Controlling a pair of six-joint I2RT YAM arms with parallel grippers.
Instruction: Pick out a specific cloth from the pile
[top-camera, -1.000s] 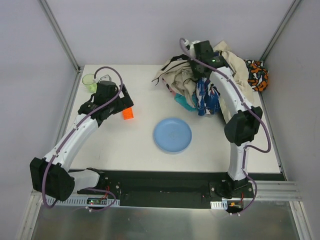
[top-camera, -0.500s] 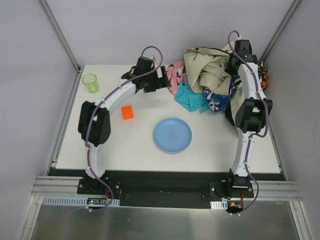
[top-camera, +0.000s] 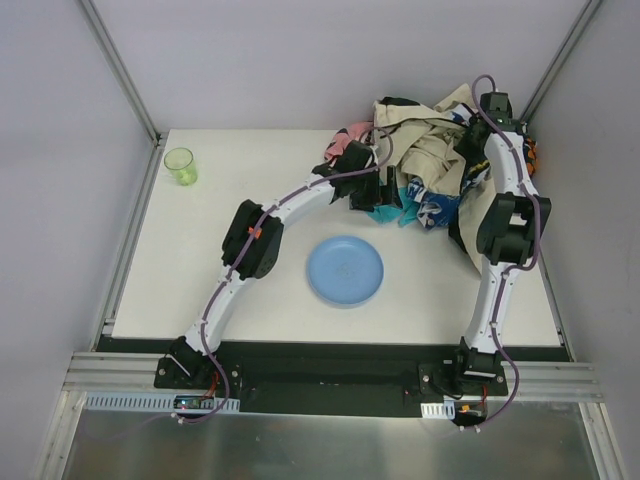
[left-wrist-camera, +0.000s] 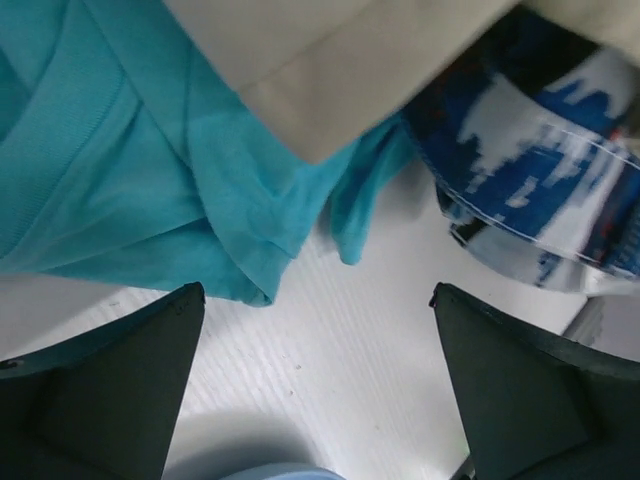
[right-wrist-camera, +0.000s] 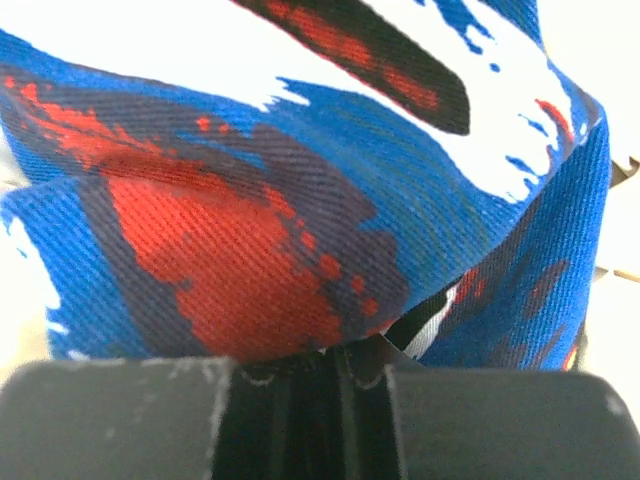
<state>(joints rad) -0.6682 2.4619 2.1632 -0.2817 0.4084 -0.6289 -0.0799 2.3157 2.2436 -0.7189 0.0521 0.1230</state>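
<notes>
The teal cloth (top-camera: 386, 212) lies at the front left edge of the pile (top-camera: 425, 140), partly under a beige garment. My left gripper (top-camera: 368, 190) is open right at that edge. In the left wrist view the teal cloth (left-wrist-camera: 120, 170) fills the upper left, just past the wide-apart fingers (left-wrist-camera: 110, 390), with bare white table between them. At the back right of the pile, my right gripper (top-camera: 472, 135) is shut on the blue-white patterned cloth (right-wrist-camera: 300, 200), which also carries red patches and fills the right wrist view.
A blue plate (top-camera: 345, 270) lies in the middle of the table, near the left arm. A green cup (top-camera: 180, 165) stands at the far left corner. A pink patterned cloth (top-camera: 350, 140) sticks out on the pile's left. Walls close in behind and on the right.
My left arm has swung right across the table to the pile's front edge by the teal cloth. The right arm still holds the raised clothes at the back right.
</notes>
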